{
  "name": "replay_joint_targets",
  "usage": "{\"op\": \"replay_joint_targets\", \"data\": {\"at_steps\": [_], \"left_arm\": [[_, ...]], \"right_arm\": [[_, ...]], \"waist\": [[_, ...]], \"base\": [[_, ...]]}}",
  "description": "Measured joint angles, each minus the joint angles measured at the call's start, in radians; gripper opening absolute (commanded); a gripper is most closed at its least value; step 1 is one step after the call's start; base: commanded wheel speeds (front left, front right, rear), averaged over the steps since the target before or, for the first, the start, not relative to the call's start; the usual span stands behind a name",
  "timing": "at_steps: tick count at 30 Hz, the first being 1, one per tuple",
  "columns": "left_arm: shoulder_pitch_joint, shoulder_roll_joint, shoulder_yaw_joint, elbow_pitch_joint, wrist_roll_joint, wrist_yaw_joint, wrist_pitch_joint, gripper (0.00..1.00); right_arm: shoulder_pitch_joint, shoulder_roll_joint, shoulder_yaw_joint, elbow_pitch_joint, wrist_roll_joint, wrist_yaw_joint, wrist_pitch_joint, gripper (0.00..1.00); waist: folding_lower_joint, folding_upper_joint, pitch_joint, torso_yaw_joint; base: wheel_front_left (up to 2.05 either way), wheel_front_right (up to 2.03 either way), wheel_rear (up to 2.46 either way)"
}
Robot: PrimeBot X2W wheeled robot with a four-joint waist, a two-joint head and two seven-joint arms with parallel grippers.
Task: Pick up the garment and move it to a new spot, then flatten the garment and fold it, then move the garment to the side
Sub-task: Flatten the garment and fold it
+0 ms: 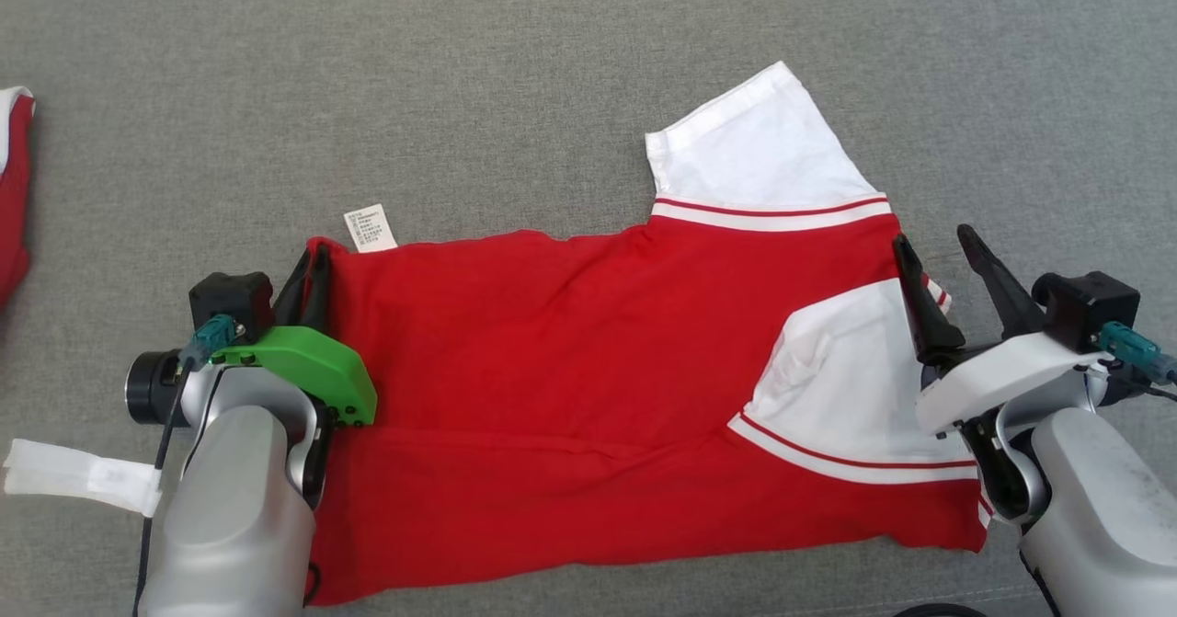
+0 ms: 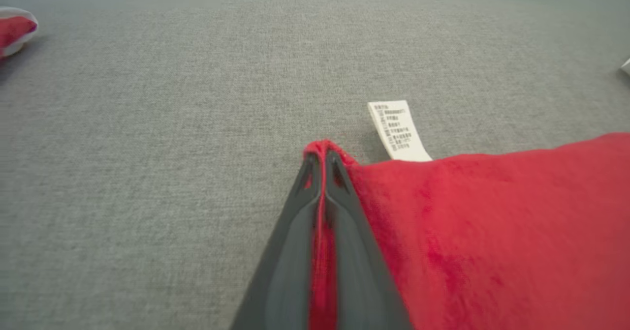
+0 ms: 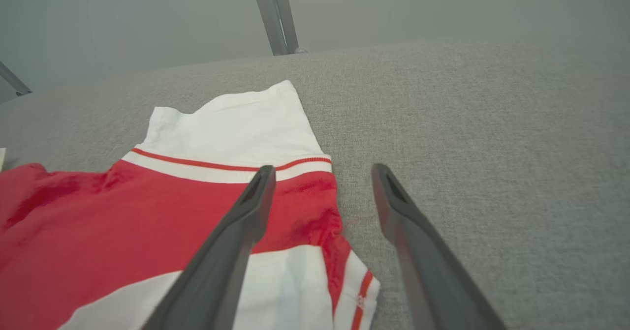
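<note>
grey woven fabric covers the counter (image 1: pixel 552 65) across the frame. the red and white garment (image 1: pixel 570 350) lies flat in the centre and lower half, with a white sleeve (image 1: pixel 763 148) toward the upper right and a care label (image 1: pixel 371 228) poking out at its upper left corner. the left pincer (image 1: pixel 314 258) is clamped on that red corner. the right pincer (image 1: pixel 933 238) stands apart, straddling the garment's right edge and gripping nothing. another red cloth (image 1: pixel 14 203) sits at the left edge.
</note>
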Motion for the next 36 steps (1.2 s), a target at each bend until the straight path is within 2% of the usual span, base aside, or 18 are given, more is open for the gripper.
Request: {"op": "replay_joint_targets", "data": {"at_steps": [5, 9, 18, 24, 28, 29, 31, 32, 36], "left_arm": [[0.0, -0.007, 0.003, -0.052, -0.021, -0.001, 0.0, 0.0], [0.004, -0.018, -0.015, -0.087, -0.033, -0.002, 0.0, 0.0], [-0.002, -0.026, -0.109, -0.142, -0.1, -0.002, 0.0, 0.0], [-0.028, -0.027, -0.185, -0.175, -0.16, 0.0, 0.0, 0.0], [-0.042, -0.027, -0.228, -0.192, -0.185, 0.015, 0.0, 0.0], [-0.046, -0.028, -0.235, -0.196, -0.19, 0.021, 0.0, 0.0], [-0.051, -0.028, -0.248, -0.202, -0.203, 0.028, 0.0, 0.0], [-0.053, -0.028, -0.252, -0.204, -0.206, 0.032, 0.0, 0.0], [-0.053, -0.028, -0.252, -0.208, -0.209, 0.041, 0.0, 0.0]], "right_arm": [[-0.052, -0.039, 0.035, 0.023, 0.035, 0.0, 0.0, 1.0], [-0.152, -0.093, 0.101, 0.075, 0.066, 0.0, 0.0, 1.0], [-0.407, -0.146, 0.288, 0.24, 0.191, 0.0, 0.186, 1.0], [-0.525, -0.175, 0.356, 0.34, 0.232, 0.0, 0.238, 1.0], [-0.578, -0.184, 0.388, 0.407, 0.262, 0.0, 0.288, 1.0], [-0.591, -0.188, 0.398, 0.414, 0.269, 0.0, 0.299, 0.89], [-0.613, -0.194, 0.417, 0.421, 0.285, 0.0, 0.305, 0.07], [-0.619, -0.197, 0.426, 0.421, 0.289, 0.0, 0.303, 0.0], [-0.637, -0.2, 0.454, 0.432, 0.296, 0.001, 0.243, 0.0]], "waist": [[0.0, 0.0, 0.001, 0.019], [0.0, -0.0002, 0.005, 0.048], [0.0, -0.0002, 0.044, 0.121], [0.0001, -0.0002, 0.092, 0.162], [0.0, -0.0002, 0.125, 0.186], [0.0, -0.0002, 0.132, 0.191], [-0.0001, -0.0003, 0.144, 0.201], [-0.0001, -0.0003, 0.149, 0.205], [0.0, -0.0001, 0.152, 0.21]], "base": [[0.0, 0.0, 0.0], [0.0, 0.0, 0.0], [0.0, 0.0, 0.0], [0.0, 0.0, 0.0], [0.0, 0.0, 0.0], [0.0, 0.0, 0.0], [0.0, 0.0, 0.0], [0.0, 0.0, 0.0], [0.0, 0.0, 0.0]]}}
